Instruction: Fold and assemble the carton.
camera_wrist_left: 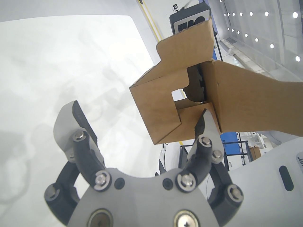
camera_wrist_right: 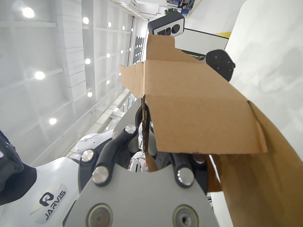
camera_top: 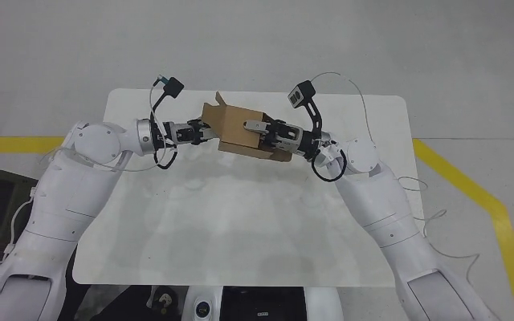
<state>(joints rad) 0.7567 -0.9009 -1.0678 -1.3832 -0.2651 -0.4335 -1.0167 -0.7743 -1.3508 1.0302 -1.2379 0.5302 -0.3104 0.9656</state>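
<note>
A brown carton [camera_top: 239, 130] is held in the air over the far half of the white table [camera_top: 241, 233], partly erected, with flaps sticking out. My right gripper [camera_top: 265, 133] is shut on one carton wall; in the right wrist view the cardboard edge [camera_wrist_right: 144, 119] runs between the fingers of the right gripper [camera_wrist_right: 146, 131] and the carton panel [camera_wrist_right: 201, 109] covers them. My left gripper [camera_wrist_left: 140, 108] is open at the carton's [camera_wrist_left: 161, 100] other end. One of its fingertips [camera_wrist_left: 204, 119] touches a lower flap; the other [camera_wrist_left: 79, 114] stands apart from the cardboard. The left gripper [camera_top: 206, 132] sits at the carton's left side.
The near half of the table shows bare white surface. Yellow floor lines [camera_top: 462, 180] run beside the table. The other arm's wrist camera [camera_wrist_left: 189, 19] hangs above the carton, and the left arm's camera [camera_wrist_right: 167, 25] to the left of it.
</note>
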